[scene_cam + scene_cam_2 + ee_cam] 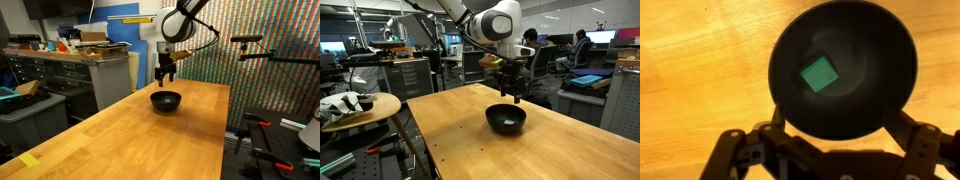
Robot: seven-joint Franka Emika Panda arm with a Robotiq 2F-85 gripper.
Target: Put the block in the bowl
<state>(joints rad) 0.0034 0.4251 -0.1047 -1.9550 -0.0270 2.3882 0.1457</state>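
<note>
The green block lies inside the black bowl, left of its middle, seen from straight above in the wrist view. The bowl stands on the wooden table in both exterior views. The block shows as a small patch in the second exterior view. My gripper hangs just above the bowl, pointing down. Its two fingers are spread wide apart above the bowl, with nothing between them.
The wooden table stretches toward the camera, with a yellow patch of tape near its front corner. A round side table with clutter stands beside it. Cabinets and a tripod arm stand behind.
</note>
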